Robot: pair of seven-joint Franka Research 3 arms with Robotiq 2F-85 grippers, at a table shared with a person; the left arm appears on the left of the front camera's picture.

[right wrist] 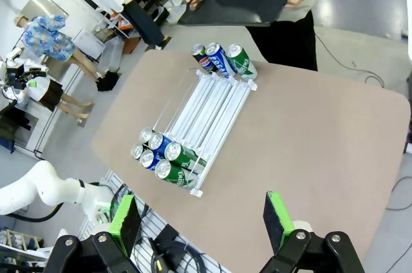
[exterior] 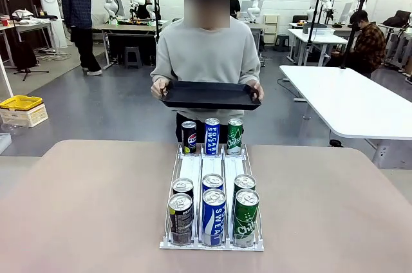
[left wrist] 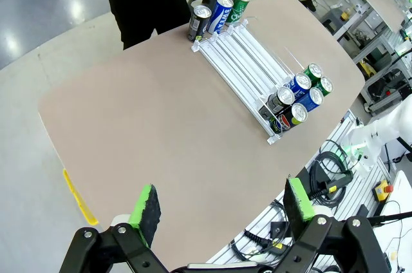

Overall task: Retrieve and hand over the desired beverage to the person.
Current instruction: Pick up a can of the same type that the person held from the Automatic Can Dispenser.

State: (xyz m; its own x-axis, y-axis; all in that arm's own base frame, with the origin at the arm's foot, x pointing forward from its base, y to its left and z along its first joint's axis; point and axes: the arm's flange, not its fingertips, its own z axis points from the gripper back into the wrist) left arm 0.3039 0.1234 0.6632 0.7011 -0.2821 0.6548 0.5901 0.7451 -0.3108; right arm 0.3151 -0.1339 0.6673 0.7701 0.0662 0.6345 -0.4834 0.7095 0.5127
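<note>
closest to the front camera, at the near end of a white three-lane dispenser rack (exterior: 212, 165), stand a black cola can (exterior: 181, 219), a blue-and-white drink can (exterior: 214, 216) and a green soda can (exterior: 245, 217), all upright. a second row of matching cans (exterior: 213, 183) touches them from behind, one per lane. three far cans (exterior: 212, 136), black, blue and green in the same lane order, stand at the rack's far end, just inside the table's far edge, with bare lanes between them and the near rows. the rack lies along the middle of the beige rounded table (exterior: 96, 208), running from near its near edge to near its far edge.

beyond the far edge stands the person in a light grey top (exterior: 206, 54), holding a flat black rectangular tray (exterior: 211, 94) level at the waist, one of the person's hands (exterior: 156, 88) on each short side. the tray hangs above and behind the far cans, apart from them.

in its wrist view the left gripper (left wrist: 222, 205) has its green-padded fingers spread wide with nothing between them, over an edge of the table, well apart from the rack. the right gripper (right wrist: 201, 215) is likewise spread wide and empty, above the opposite edge.
</note>
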